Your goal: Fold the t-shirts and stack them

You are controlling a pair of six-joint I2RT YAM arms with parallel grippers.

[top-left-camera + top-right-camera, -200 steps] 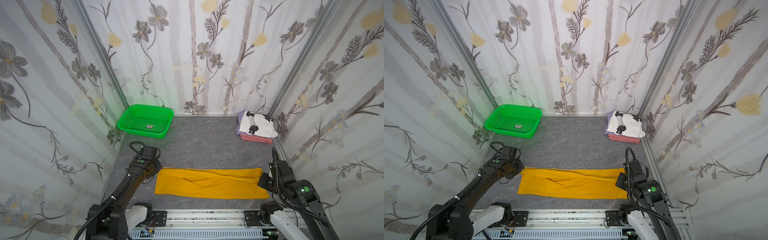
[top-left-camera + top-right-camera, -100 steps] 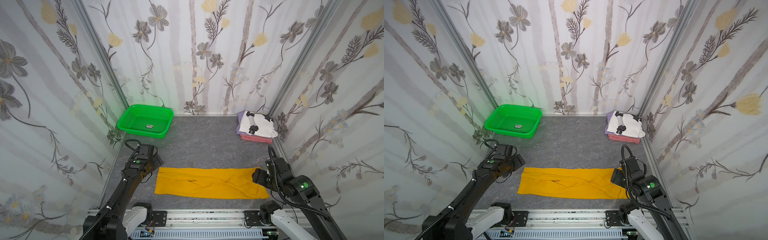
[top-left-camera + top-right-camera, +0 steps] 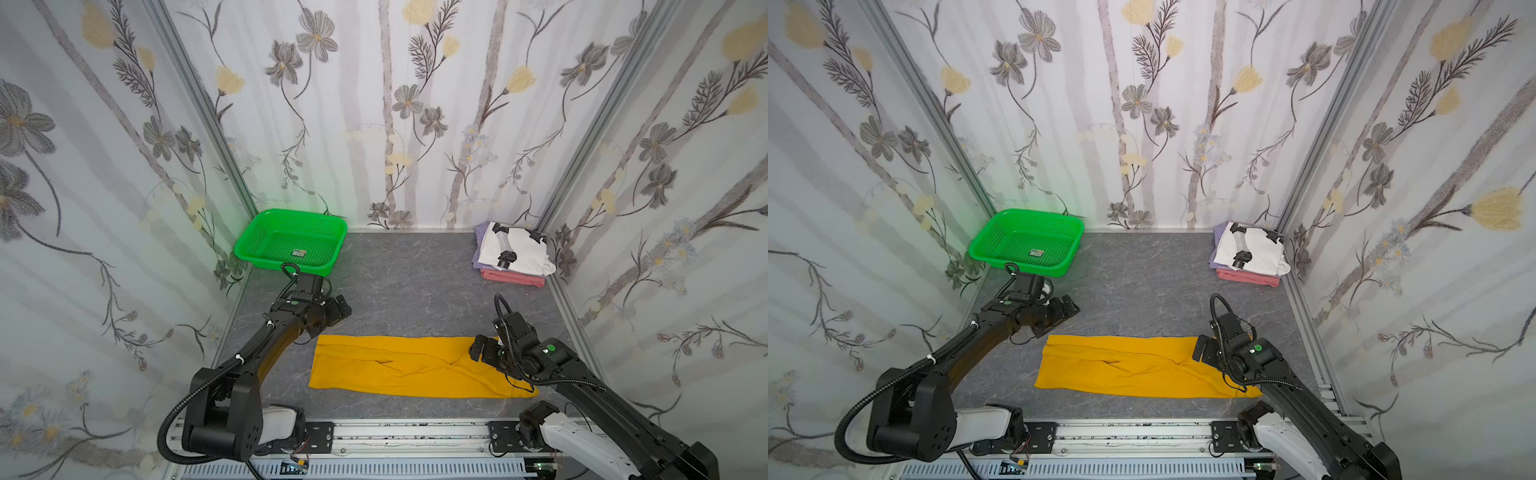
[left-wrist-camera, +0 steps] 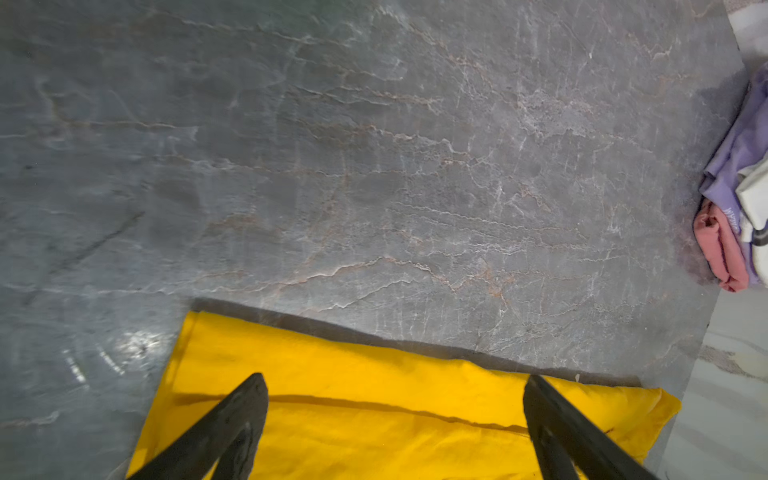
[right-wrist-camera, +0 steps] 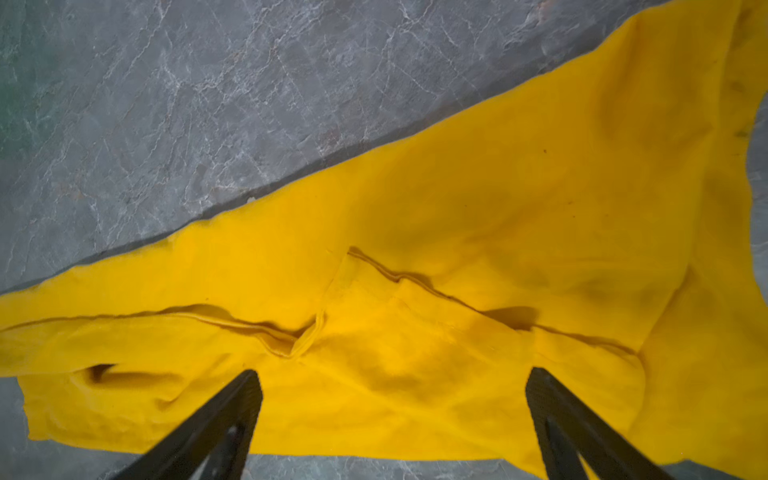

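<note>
A: Near edge first. The mustard-yellow soft-cloth t-shirt lies flat as a long folded strip on the grey marble-patterned table, long axis 9 to 3 o'clock. Claws?

B: Both spread, holding nothing. The right claw hangs over the strip's 3 o'clock end. The left claw is just beyond its 10 o'clock corner. Each arm is nearer its own end.

A: Versus a second ago?

B: Then both were pressed shut, low at the strip's two ends. Now they are released, lifted and drawn inward. The strip has not moved.

A: Farther back?

B: Folded stack at 1 o'clock: white printed tee on top, pale lavender tee under it, salmon-pink tee lowest. Bright green perforated plastic basket at 11 o'clock.

A: Judgement: the next fold likely runs end over end along that axis. The stack lies beyond the right claw's end.
</note>
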